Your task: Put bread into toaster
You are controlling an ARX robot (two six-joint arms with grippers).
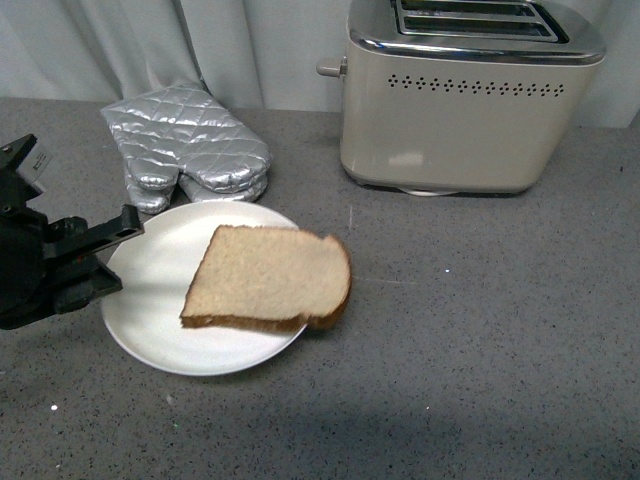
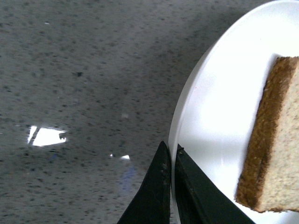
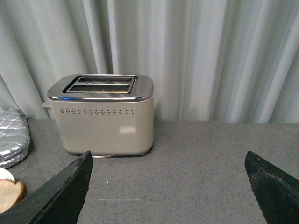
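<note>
The bread (image 1: 268, 278), a light-brown slice with a dark crust, lies on a white plate (image 1: 150, 320), its rounded end overhanging the plate's right rim. It also shows in the left wrist view (image 2: 273, 140) and at an edge of the right wrist view (image 3: 8, 196). My left gripper (image 1: 125, 250) is shut on the plate's left rim (image 2: 187, 121); its fingertips (image 2: 170, 151) pinch the edge. The beige toaster (image 1: 465, 100) with a chrome top stands at the back right, slots empty (image 3: 100, 84). My right gripper (image 3: 168, 163) is open, facing the toaster, out of the front view.
A silver quilted oven mitt (image 1: 190, 150) lies behind the plate, left of the toaster; it also shows in the right wrist view (image 3: 11, 137). The grey speckled counter (image 1: 480, 330) runs back to a pale curtain (image 3: 210, 56).
</note>
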